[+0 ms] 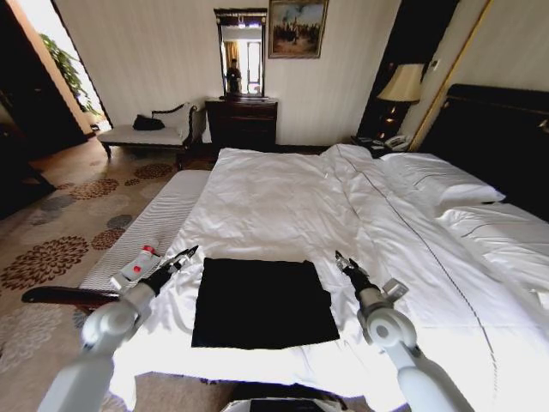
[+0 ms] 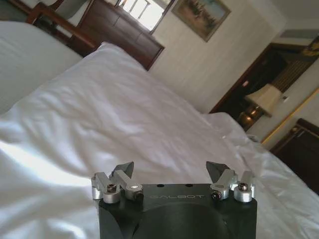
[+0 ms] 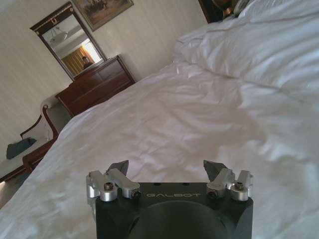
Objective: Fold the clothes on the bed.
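Left gripper [image 1: 187, 256]: raised over the bed's near edge, just off the left side of the clothes; jaws spread wide, empty.
Right gripper [image 1: 342, 261]: just off the garment's right side; jaws likewise wide apart, nothing held.
Clothes [image 1: 262, 302]: one black garment lying flat as a neat rectangle on the white duvet [image 1: 283, 206] near the long side edge of the bed [image 1: 506, 129]; no sleeves or lettering show.
Progress, judged: folding looks finished or nearly so; at most one more fold remains.

"GALBOT" is embossed on the left gripper [image 2: 169, 172] and right gripper [image 3: 166, 170].
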You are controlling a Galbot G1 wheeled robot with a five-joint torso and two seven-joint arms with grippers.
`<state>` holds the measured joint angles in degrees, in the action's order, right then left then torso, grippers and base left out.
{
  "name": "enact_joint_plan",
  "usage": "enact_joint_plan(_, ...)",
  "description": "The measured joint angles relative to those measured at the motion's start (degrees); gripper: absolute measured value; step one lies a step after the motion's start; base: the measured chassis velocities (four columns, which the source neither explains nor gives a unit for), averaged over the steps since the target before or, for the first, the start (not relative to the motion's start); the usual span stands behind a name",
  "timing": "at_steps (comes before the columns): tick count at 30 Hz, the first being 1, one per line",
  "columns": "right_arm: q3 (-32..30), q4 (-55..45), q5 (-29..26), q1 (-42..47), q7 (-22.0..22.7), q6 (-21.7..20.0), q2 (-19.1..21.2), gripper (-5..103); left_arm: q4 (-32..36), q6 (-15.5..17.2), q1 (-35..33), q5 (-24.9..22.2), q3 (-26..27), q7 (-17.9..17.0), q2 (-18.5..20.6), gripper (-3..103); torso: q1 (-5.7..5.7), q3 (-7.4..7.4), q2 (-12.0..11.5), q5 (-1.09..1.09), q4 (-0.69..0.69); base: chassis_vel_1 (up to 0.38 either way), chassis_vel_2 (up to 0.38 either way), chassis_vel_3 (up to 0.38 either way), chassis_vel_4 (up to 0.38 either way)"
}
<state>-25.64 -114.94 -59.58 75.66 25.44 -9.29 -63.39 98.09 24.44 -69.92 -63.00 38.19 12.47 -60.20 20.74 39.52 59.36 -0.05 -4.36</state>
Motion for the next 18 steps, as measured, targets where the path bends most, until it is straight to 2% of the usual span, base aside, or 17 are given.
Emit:
enact_joint_plan(3, 1.90, 2.27, -0.01, -1.88, 0.00, -0.42, -1.01, 97, -4.89, 0.14, 2.14, 2.41, -1.34, 0.30, -1.24, 96, 0.00, 0.00, 0.00, 0.02, 0.07, 0.000, 0.000, 0.000, 0.000)
enact_joint_plan(8, 2.17, 3.68, -0.08, -2.45, -0.05, -0.56, -1.07, 100, -9.33, -0.38, 5.25, 5.58, -4.65, 0.36, -2.42, 100, -0.01, -0.01, 0.00, 0.00, 0.01, 0.000, 0.000, 0.000, 0.000)
enact_joint_plan(17, 2.40, 6.00, -0.33, -4.15, -0.08, -0.58, -1.50, 100, -12.94, -0.91, 8.69, 7.38, -8.51, 1.24, -4.55, 100, 0.00, -0.01, 0.00, 0.02, 0.03, 0.000, 0.000, 0.000, 0.000)
enact_joint_plan(18, 2.46, 6.20, -0.37, -4.31, -0.09, -0.59, -1.62, 100, -13.42, -1.20, 8.97, 7.90, -8.94, 1.57, -4.74, 103, -0.01, -0.02, 0.00, 0.02, 0.04, 0.000, 0.000, 0.000, 0.000)
